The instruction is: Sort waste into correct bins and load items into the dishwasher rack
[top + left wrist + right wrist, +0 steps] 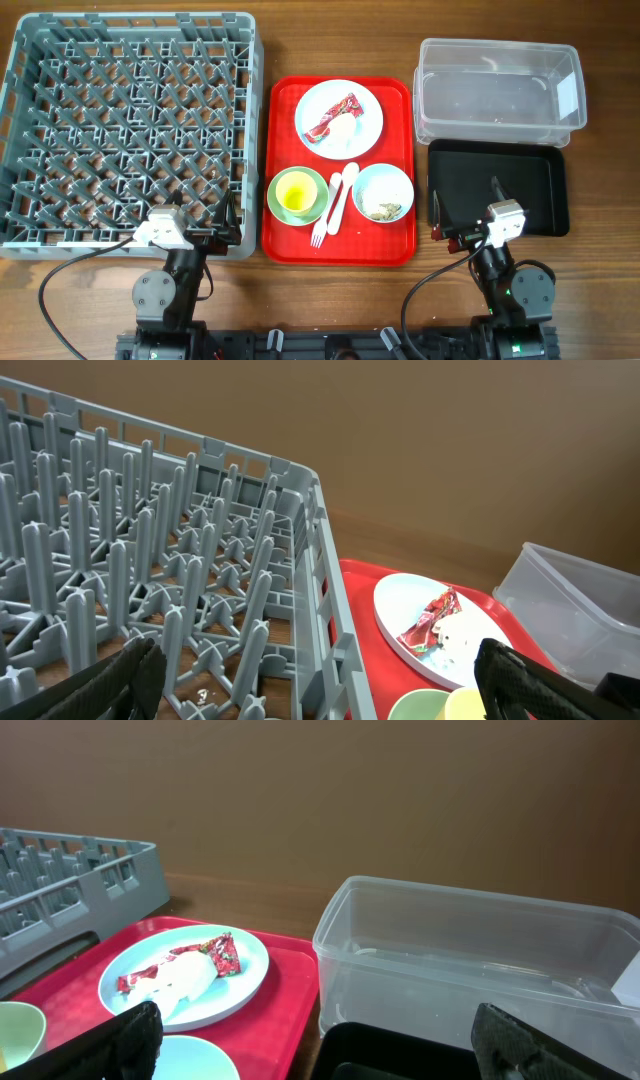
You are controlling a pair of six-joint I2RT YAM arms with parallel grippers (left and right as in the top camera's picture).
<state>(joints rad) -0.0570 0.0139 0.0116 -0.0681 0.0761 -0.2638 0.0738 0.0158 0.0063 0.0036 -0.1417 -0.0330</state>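
Red-and-white crinkled wrapper (345,105) on white round plate (312,105), flat red serving tray (290,240); left gripper (315,685), right gripper (315,1040): fingers apart, empty; recommended: right gripper pinches wrapper's raised fold, carries to clear rectangular plastic tub (500,45).

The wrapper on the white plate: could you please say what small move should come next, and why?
Probably swing the right gripper, open and empty over the black tray, toward the wrapper on the white plate: nothing is sorted yet, and the clear tub sits on that side too.
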